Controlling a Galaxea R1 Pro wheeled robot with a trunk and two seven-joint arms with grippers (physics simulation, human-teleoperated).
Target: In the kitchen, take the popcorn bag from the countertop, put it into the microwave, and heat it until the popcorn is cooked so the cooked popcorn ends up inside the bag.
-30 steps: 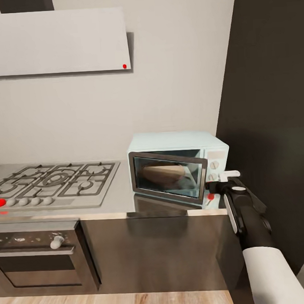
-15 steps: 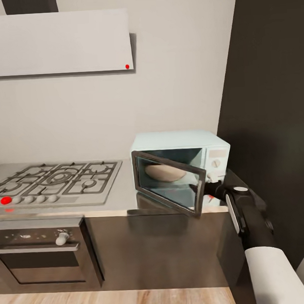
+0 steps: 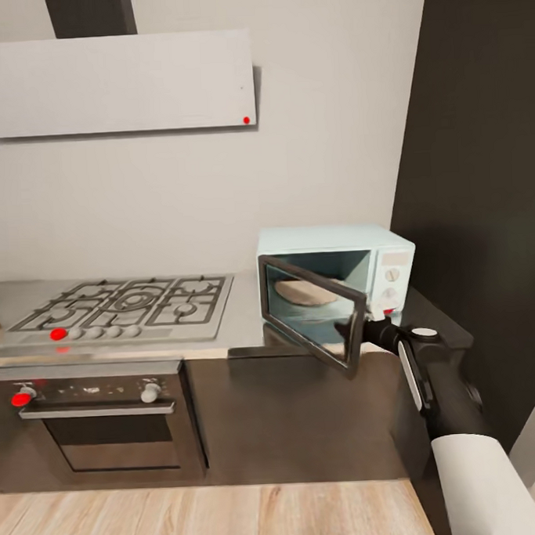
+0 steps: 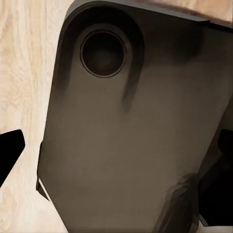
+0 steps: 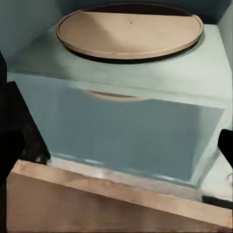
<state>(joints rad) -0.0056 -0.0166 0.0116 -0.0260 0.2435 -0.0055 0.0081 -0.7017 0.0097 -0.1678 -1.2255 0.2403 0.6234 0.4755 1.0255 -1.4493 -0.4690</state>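
Observation:
The pale mint-blue microwave (image 3: 334, 239) stands on the grey countertop (image 3: 247, 331) to the right of the hob. Its black-framed glass door (image 3: 309, 316) hangs swung out toward me. My right gripper (image 3: 354, 330) sits at the door's free edge, fingers spread. In the right wrist view that gripper (image 5: 121, 150) looks into the mint cavity, where a round tan turntable (image 5: 128, 29) lies bare. My left gripper (image 4: 116, 150) hangs open over the robot's dark base (image 4: 126, 145) and the wood floor. The popcorn bag is out of view.
A steel gas hob (image 3: 132, 302) lies left of the microwave, with a black-and-steel oven (image 3: 103, 421) below it and a slanted white hood (image 3: 113, 83) above. A tall dark cabinet (image 3: 482, 178) walls off the right side. Light wood floor (image 3: 194, 518) runs along the cabinets.
The microwave door has swung further open with my right gripper at its edge. The whole view has drawn back and shifted, so the camera has moved.

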